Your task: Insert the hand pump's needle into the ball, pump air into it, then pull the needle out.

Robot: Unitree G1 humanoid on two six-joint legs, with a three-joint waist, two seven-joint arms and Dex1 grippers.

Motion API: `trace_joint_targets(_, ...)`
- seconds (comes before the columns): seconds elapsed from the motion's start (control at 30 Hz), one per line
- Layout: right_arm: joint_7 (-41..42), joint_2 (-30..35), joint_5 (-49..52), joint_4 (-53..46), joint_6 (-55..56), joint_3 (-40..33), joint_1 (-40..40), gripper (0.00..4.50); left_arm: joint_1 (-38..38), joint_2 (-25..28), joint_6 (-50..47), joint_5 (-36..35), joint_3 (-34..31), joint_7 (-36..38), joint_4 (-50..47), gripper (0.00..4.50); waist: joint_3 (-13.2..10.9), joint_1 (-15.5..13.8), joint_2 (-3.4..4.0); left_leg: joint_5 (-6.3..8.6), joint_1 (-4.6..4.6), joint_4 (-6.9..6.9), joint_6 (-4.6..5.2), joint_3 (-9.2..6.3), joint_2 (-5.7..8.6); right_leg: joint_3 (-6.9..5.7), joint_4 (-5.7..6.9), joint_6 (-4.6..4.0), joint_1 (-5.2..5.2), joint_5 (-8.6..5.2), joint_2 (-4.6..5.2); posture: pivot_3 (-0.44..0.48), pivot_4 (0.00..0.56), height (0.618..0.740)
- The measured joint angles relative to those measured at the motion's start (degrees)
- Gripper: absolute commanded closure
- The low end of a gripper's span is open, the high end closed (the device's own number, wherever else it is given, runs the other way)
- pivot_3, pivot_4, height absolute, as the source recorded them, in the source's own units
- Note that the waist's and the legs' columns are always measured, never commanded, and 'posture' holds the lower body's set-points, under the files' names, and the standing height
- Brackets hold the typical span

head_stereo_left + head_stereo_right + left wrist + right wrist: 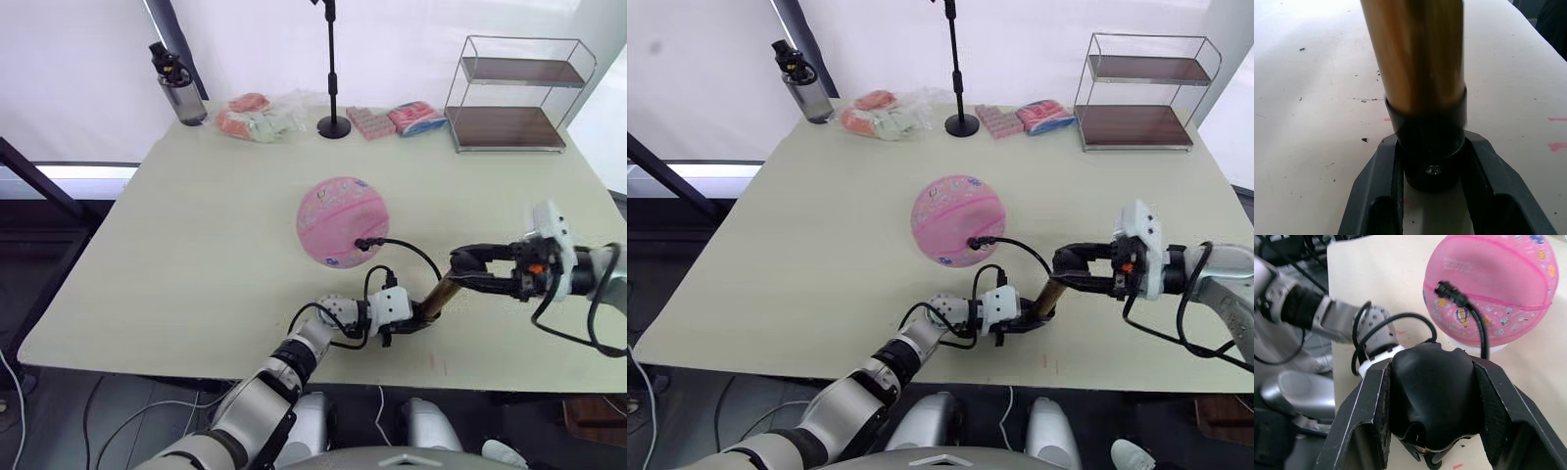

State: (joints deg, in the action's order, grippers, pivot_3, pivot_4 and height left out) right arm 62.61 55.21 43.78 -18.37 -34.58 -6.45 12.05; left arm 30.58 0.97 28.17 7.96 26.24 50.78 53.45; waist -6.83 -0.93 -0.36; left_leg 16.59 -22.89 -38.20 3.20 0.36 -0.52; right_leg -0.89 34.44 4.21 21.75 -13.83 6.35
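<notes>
Centrally, pink printed rubber ball (342,221) on the pale desk (196,245), thin black hose fitting (364,243) seemingly plugged in, bronze-gold cylindrical hand pump (443,292) near the front edge, left gripper (419,319) fingers clamped on its black base cap, right gripper (460,266) fingers clamped on its black T-handle (1431,399).

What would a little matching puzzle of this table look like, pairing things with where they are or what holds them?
Things:
1. pink ball
2. hand pump
3. water bottle
4. wire shelf

Places:
A. far right corner of the table
B. middle of the table, hose fitting plugged into it
C. far left corner of the table
D. held at both ends: base in the left gripper, handle in the right gripper

Pairs: 1-B, 2-D, 3-C, 4-A
</notes>
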Motion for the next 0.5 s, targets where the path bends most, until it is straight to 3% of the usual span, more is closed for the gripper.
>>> trace_joint_targets(0.3, 0.9, 6.7, 11.7, 1.3, -11.0, -9.1, 11.1, 2.79, 0.0, -0.2, 0.0, -0.5, -0.9, 0.3, 0.0, 3.38, -0.5, 0.0, 0.19, 0.0, -0.02, -0.01, 0.0, 0.0, 0.0, -0.02, -0.01, 0.0, 0.0, 0.0, 0.0, 0.0, 0.15, 0.736)
trace_joint_targets(0.5, 0.6, 7.9, 15.6, 2.2, -14.8, -11.3, 15.9, 2.79, -0.1, -0.3, 0.0, -0.5, -0.9, 0.3, 0.0, 3.38, -0.5, 0.1, 0.23, 0.0, -0.02, 0.0, 0.0, 0.0, 0.0, -0.03, -0.01, 0.0, 0.0, 0.0, 0.01, 0.0, 0.15, 0.736)
